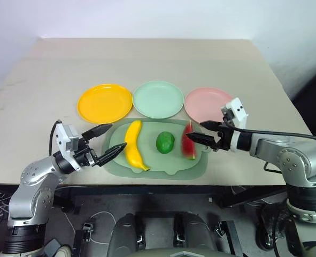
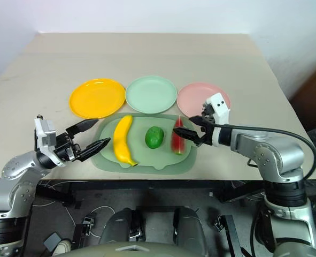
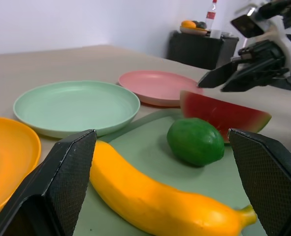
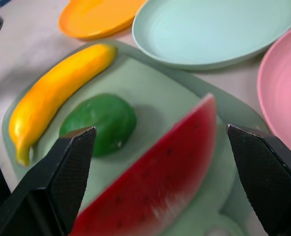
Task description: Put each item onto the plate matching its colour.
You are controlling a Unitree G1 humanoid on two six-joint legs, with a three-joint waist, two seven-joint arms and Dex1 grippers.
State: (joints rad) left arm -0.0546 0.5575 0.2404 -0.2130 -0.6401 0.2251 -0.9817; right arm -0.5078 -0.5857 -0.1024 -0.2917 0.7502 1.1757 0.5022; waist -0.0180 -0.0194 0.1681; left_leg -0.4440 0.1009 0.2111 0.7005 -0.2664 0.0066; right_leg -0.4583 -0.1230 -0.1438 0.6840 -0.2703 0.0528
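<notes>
Center frame, on tray (image 1: 198, 170): banana (image 1: 133, 145), green fruit (image 1: 165, 142), watermelon wedge (image 1: 187, 141). Above: yellow plate (image 1: 105, 103), mint plate (image 1: 158, 99), pink plate (image 1: 203, 103). L gripper (image 1: 105, 143) and R gripper (image 1: 203, 132) both spread wide, empty.

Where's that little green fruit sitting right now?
In the head views the green fruit lies on the tray, in the middle, between the banana on its left and the watermelon wedge on its right.
</notes>
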